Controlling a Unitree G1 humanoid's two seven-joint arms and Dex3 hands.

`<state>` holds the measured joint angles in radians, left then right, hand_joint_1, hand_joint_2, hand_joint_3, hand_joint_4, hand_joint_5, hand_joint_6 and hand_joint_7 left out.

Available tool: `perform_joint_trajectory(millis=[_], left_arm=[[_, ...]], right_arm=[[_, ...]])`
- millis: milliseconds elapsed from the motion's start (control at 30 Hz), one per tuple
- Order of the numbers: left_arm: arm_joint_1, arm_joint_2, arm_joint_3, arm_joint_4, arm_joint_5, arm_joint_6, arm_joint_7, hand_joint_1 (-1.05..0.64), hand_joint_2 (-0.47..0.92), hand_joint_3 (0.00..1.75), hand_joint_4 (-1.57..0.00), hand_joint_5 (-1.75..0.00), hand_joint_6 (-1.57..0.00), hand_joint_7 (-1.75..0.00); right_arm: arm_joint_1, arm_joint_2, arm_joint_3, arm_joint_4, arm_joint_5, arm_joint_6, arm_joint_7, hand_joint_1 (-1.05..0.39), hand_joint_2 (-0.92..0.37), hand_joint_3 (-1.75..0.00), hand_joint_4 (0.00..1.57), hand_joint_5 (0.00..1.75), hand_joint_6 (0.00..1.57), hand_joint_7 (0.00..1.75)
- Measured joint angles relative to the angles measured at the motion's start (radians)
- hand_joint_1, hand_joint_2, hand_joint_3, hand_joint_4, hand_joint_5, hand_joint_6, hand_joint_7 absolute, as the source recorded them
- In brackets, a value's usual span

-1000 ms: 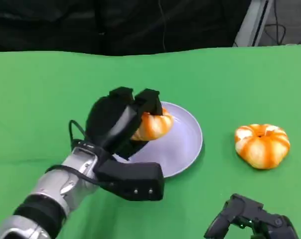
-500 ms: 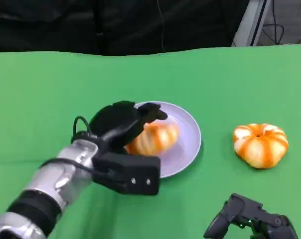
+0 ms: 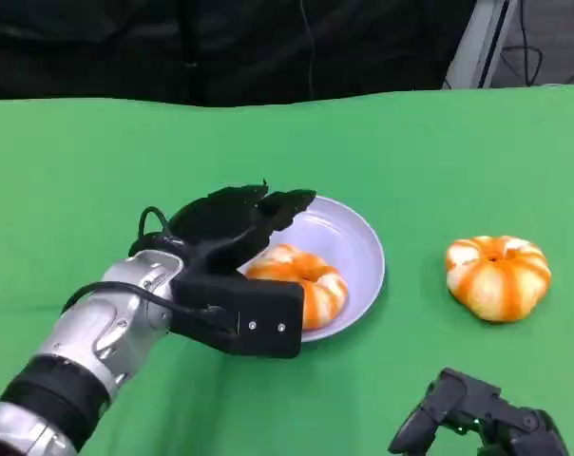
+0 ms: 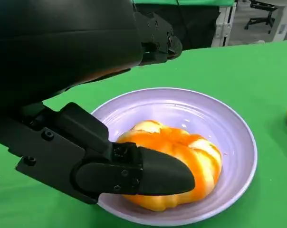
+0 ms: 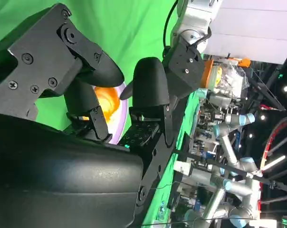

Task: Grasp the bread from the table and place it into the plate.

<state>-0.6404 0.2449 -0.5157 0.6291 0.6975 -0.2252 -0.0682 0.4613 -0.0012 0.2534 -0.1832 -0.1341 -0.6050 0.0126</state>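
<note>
R hand (image 3: 477, 423) near edge of table (image 3: 68, 171), fingers curled, holding nothing. L hand (image 3: 232, 249) over plate (image 3: 363, 249), fingers spread, off bread (image 3: 301, 280). Bread lies in plate. 2nd bread (image 3: 498, 275) right of plate.

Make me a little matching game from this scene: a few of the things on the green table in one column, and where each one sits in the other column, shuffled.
Things:
1. bread in the plate
2. second bread
3. left hand
4. right hand

Places:
A. low at the table's near edge, away from the plate
B. on the bare green table, to the right of the plate
C. lying in the lilac plate
D. fingers apart, over the plate's left side

Pairs: 1-C, 2-B, 3-D, 4-A
</note>
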Motion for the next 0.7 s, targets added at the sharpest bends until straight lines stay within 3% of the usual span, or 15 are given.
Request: perform_joint_trajectory(millis=[433,533,567,600,700], left_arm=[[0.0,0.002,0.0,-0.001,-0.001,0.001,-0.001,-1.02,0.92,0.52,0.0,0.0,0.0,0.0],[0.026,0.014,0.021,-0.044,-0.026,0.003,-0.017,-0.83,0.92,0.43,-0.13,-0.08,-0.13,-0.06],[0.07,0.032,0.05,-0.115,-0.07,-0.005,-0.037,-0.67,0.92,0.31,-0.33,-0.32,-0.32,-0.1],[0.123,0.048,0.09,-0.196,-0.129,-0.021,-0.053,-0.61,0.92,0.27,-0.37,-0.46,-0.4,-0.1],[0.345,0.074,0.249,-0.455,-0.373,-0.084,-0.085,-0.48,0.92,0.2,-0.52,-0.69,-0.59,-0.15]], right_arm=[[0.0,0.0,0.0,0.0,0.0,0.0,0.0,-0.09,-0.28,-1.39,0.76,1.63,0.82,1.35],[-0.003,0.0,0.002,0.0,-0.001,0.003,0.002,-0.08,-0.29,-1.4,0.76,1.63,0.81,1.35],[-0.004,0.001,0.002,0.0,-0.001,0.004,0.002,-0.08,-0.29,-1.39,0.76,1.64,0.81,1.35],[-0.002,0.001,0.002,0.001,-0.001,0.008,0.002,-0.08,-0.29,-1.39,0.76,1.64,0.81,1.36],[-0.003,0.001,0.002,0.001,0.0,0.013,0.002,-0.09,-0.29,-1.4,0.75,1.64,0.81,1.36]])
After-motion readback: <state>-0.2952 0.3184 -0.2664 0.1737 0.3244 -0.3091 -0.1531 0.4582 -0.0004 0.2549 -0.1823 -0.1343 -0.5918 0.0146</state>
